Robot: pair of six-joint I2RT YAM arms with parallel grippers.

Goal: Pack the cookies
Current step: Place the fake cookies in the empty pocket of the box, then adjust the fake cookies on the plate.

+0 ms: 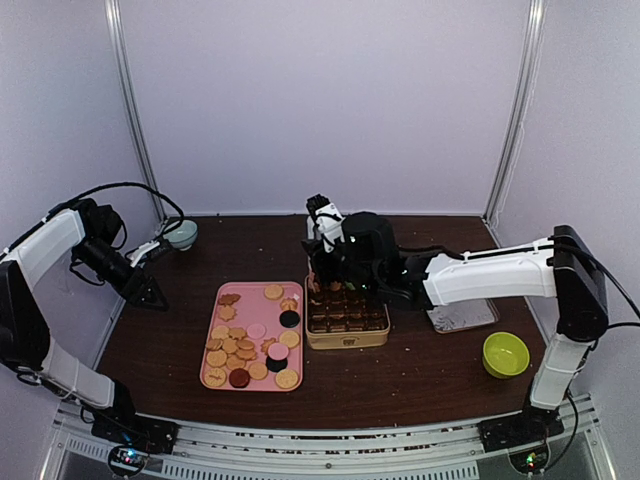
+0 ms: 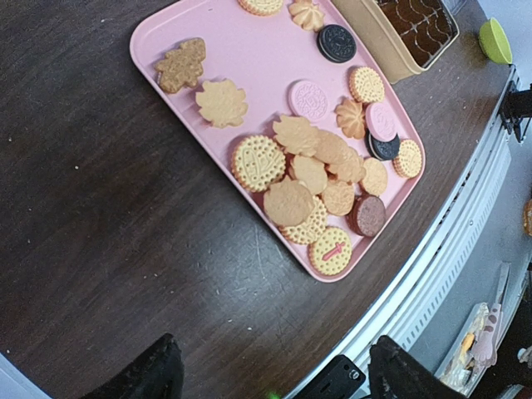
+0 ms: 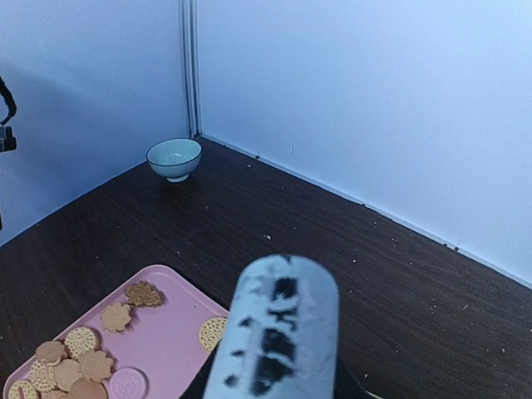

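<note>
1. Top external view: the cookies [image 1: 250, 345] are spread over a pink rectangular plastic tray [image 1: 252, 305], which is set just left of a tan rectangular box with a dark gridded insert [image 1: 346, 340]. The right gripper [image 1: 322, 280] is held over the box's far left corner; its claw is not spread wide, but its exact width cannot be told. The left gripper [image 1: 150, 292] is held well apart, above the left side of the dark brown table [image 1: 400, 370], near a pale blue-green bowl [image 1: 181, 234].
2. Left wrist view: the left gripper [image 2: 274, 376] is shown spread wide, with nothing between its fingers. Most cookies [image 2: 307, 174] are heaped at one end of the tray [image 2: 249, 58]. A corner of the box [image 2: 391, 46] is seen beyond.
3. Right wrist view: a pale, worn object [image 3: 278, 332] is seen between the dark fingers, and the claw is not spread wide, but how far it is closed cannot be told. Cookies [image 3: 75, 362] are seen on the tray [image 3: 158, 332] at lower left, and the bowl [image 3: 174, 158] in the far corner.
</note>
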